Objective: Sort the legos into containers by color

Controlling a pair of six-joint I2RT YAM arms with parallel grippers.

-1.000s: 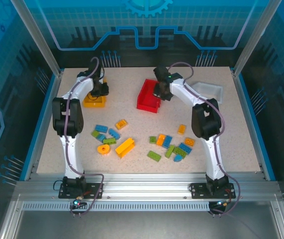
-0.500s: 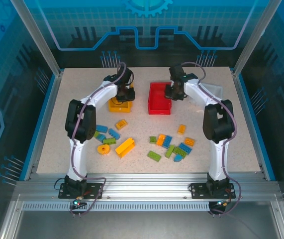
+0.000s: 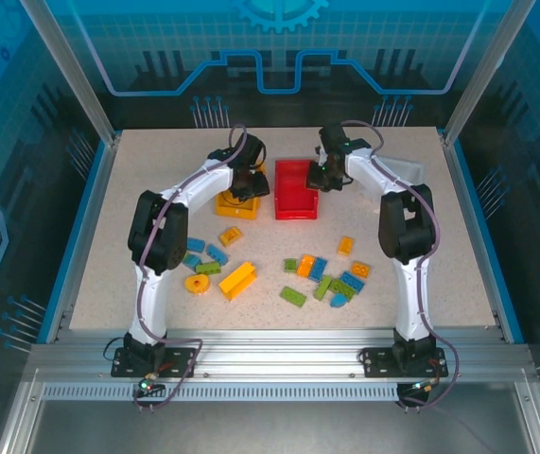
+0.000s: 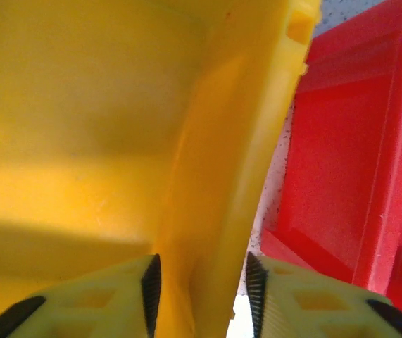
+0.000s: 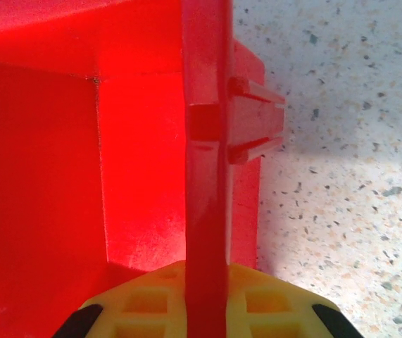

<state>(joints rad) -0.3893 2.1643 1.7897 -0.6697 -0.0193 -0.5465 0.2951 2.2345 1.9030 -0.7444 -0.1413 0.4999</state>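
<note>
A speckled table (image 3: pixel 440 236) sits within blue panelled walls (image 3: pixel 279 47).

Glossy smooth plastic: red bin (image 5: pixel 144 176), yellow bin (image 4: pixel 81 105); tabletop (image 5: pixel 341 176) matt, speckled

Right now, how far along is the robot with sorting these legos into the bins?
Barely begun. Done: nothing sorted yet; what shows inside the yellow bin and red bin is bare. In hand: the right fingers pinch the red bin's wall, the left fingers straddle the yellow bin's wall. Left: all the legos, loose on the table in two clusters.
</note>
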